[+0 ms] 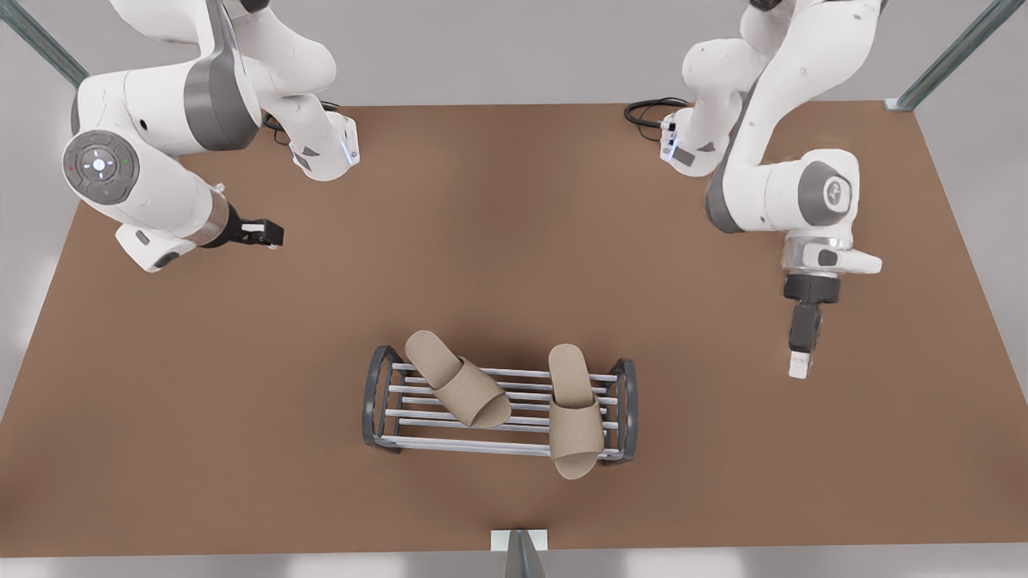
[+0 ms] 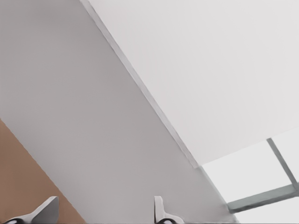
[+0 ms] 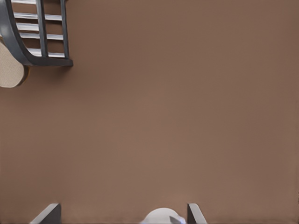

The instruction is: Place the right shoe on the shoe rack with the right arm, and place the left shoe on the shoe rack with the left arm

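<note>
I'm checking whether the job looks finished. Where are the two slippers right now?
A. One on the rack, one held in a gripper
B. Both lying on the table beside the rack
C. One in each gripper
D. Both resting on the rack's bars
D: in the front view both the angled slipper and the straighter slipper lie across the pale bars of the shoe rack.

The left gripper (image 1: 269, 234) hung level at the front view's left on a bent arm, fingers spread, while the right gripper (image 1: 800, 368) pointed straight down at the front view's right, fingers likewise apart.
</note>
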Controlling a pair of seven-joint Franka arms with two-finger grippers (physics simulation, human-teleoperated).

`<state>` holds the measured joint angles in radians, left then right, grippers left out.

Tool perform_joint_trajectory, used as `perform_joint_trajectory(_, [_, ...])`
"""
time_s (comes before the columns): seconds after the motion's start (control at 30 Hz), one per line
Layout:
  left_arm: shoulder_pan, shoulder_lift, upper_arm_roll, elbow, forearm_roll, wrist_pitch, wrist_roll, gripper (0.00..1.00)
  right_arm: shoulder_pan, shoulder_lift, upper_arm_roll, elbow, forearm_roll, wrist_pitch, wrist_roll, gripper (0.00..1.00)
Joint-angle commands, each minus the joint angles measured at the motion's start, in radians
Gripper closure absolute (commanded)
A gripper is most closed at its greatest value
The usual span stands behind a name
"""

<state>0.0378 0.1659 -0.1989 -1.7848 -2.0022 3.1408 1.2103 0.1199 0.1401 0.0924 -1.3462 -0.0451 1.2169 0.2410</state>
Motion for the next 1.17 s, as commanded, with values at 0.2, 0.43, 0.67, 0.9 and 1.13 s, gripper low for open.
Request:
perform_joint_trajectory(0.2, [-0.354, 0.049, 0.349, 0.318, 1.984, -1.780, -1.729, 0.00, -0.008, 0.001, -0.003, 0.002, -0.004, -0.014, -0.112, 0.00])
perform_joint_trajectory(0.43, [-0.288, 0.101, 0.211, 0.312, 2.024, -1.834, -1.546, 0.00, -0.009, 0.013, -0.016, 0.012, 0.002, 0.000, -0.115, 0.00])
perform_joint_trajectory(0.67, [-0.280, 0.076, 0.211, 0.375, 1.962, -1.777, -1.568, 0.00, -0.016, 0.019, -0.017, 0.013, 0.007, 0.000, -0.129, 0.00])
perform_joint_trajectory(0.9, [-0.223, 0.167, 0.213, 0.387, 1.878, -2.036, -1.572, 0.00, -0.016, 0.021, -0.017, 0.013, 0.007, 0.000, -0.129, 0.00])
perform_joint_trajectory(1.13, [-0.210, 0.173, 0.205, 0.487, 1.869, -1.992, -1.571, 0.00, -0.034, 0.027, -0.016, 0.010, 0.010, -0.002, -0.129, 0.00])
